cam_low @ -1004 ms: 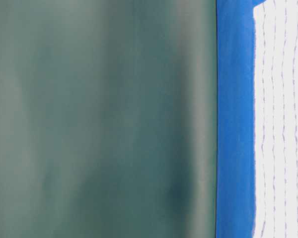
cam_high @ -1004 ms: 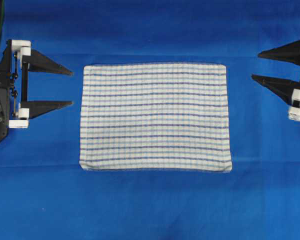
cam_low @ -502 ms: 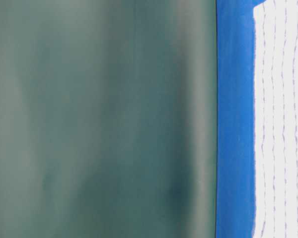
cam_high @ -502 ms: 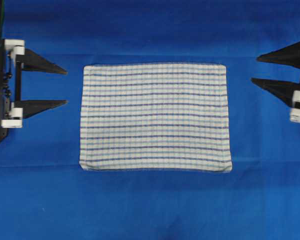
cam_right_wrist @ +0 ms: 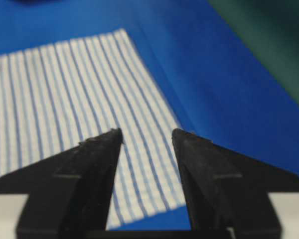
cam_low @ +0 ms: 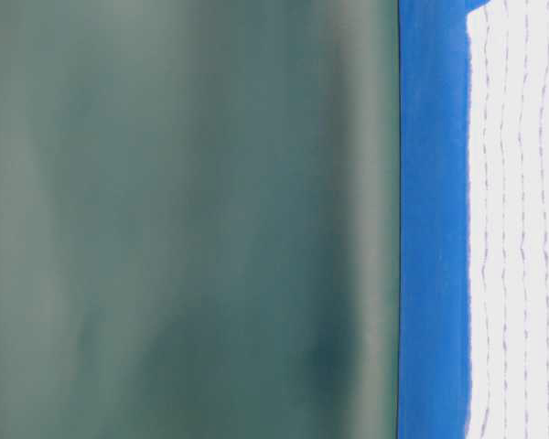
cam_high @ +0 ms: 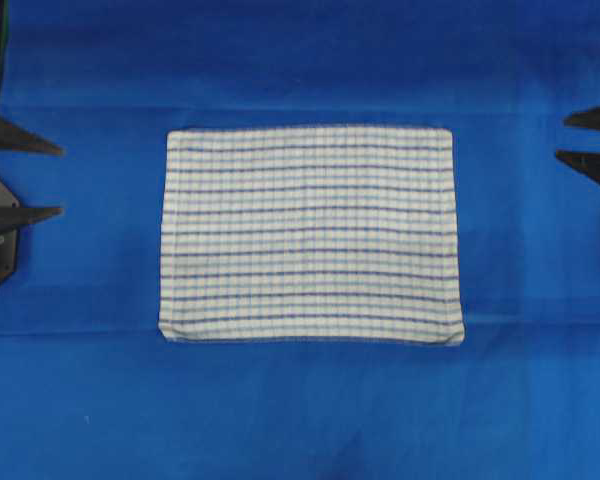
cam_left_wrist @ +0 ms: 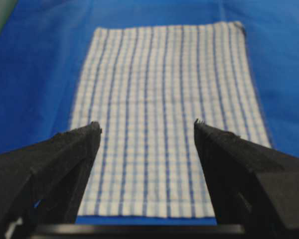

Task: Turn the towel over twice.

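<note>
Towel [cam_high: 311, 234] lies flat mid-table cover [cam_high: 300, 420], flanked well apart by the empty, spread left gripper [cam_high: 58, 180] and right gripper [cam_high: 562, 138]; a clean flip likely means pinching one hemmed edge evenly.

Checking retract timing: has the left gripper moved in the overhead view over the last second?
Yes. The left gripper has pulled back toward the left edge of the overhead view, widening its gap from the towel, which lies flat and unmoved.
</note>
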